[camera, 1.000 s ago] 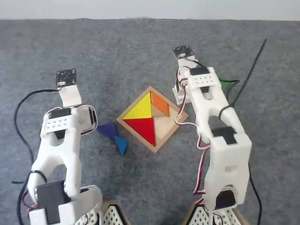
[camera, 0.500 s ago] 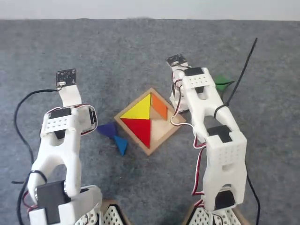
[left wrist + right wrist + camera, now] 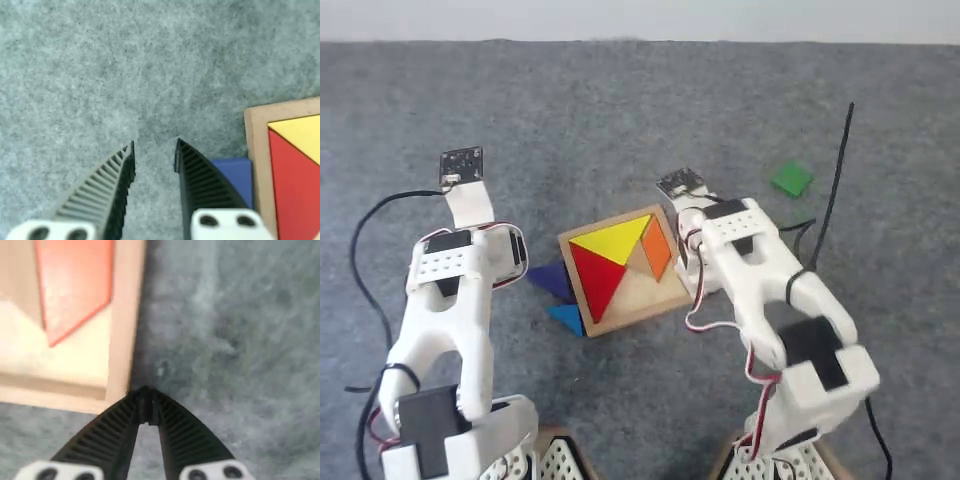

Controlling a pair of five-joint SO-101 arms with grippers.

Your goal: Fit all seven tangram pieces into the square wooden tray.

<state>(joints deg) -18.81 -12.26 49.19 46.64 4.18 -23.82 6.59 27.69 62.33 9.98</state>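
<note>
— Progress?
— I'm counting three seated in the square wooden tray (image 3: 642,288): yellow triangle (image 3: 615,240), red triangle (image 3: 595,280), orange parallelogram (image 3: 657,247). The dark blue piece (image 3: 550,281) and light blue triangle (image 3: 567,317) are lying against its left edge, and the green square (image 3: 791,180) well off its right corner.
— Room?
— The tray's near-right part is showing bare wood. My right gripper (image 3: 145,407) is sitting closed at its right edge; my left gripper (image 3: 154,147) is hanging parted.

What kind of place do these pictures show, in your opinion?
Probably a robotics test bench or lab table. A white left arm and right arm stand side by side on a grey felt-like mat, with a wooden tangram tray between them.
</note>
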